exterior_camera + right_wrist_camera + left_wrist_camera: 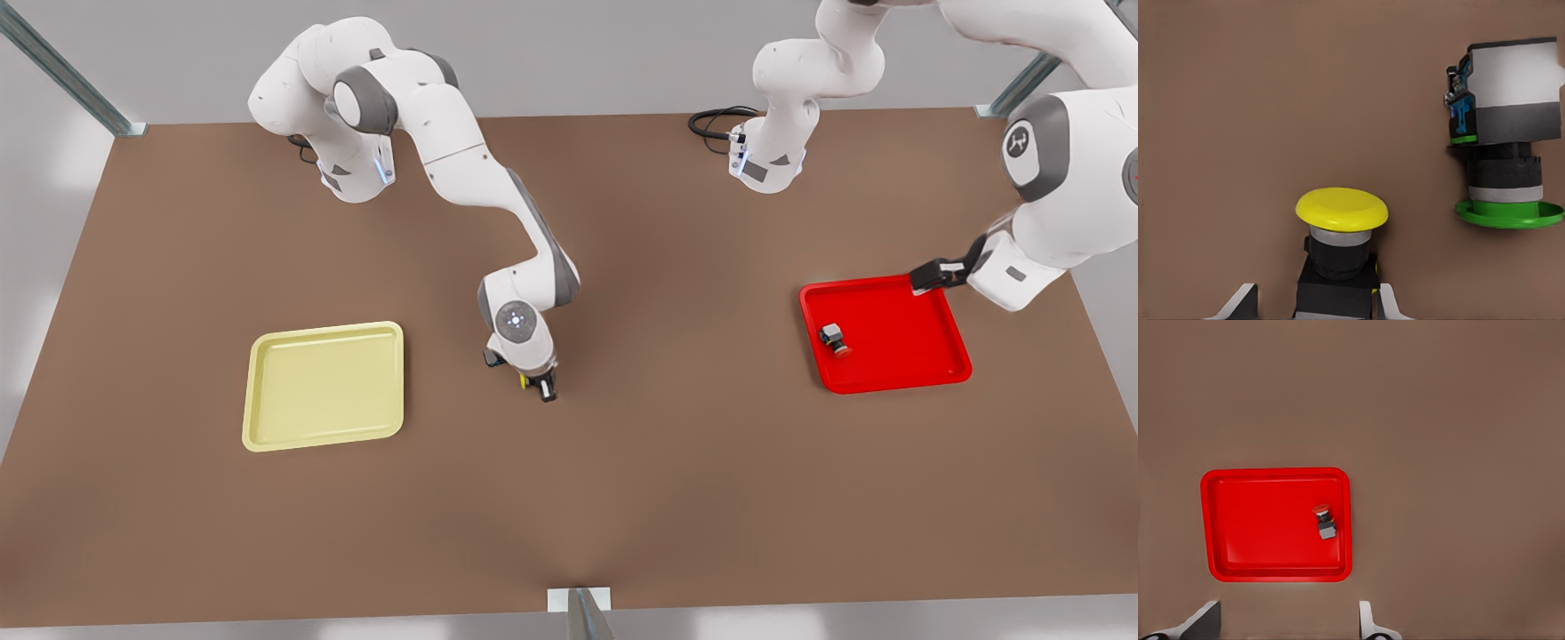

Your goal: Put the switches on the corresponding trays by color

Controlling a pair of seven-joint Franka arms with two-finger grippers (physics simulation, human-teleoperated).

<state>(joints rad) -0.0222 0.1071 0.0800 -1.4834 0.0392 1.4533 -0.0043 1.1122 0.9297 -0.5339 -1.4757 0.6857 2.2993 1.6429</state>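
Yellow domed cap (1341, 208) between right tool (1313, 301) fingers

Red tray (1271, 570) on brown table (1451, 420), red-capped switch (1325, 521) lying inside near one rim, left gripper's (1288, 623) fingertips (1205, 620) spread apart

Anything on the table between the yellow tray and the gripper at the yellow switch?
No. In the front view, bare brown table separates the yellow tray from the right gripper, which stands around the yellow switch.
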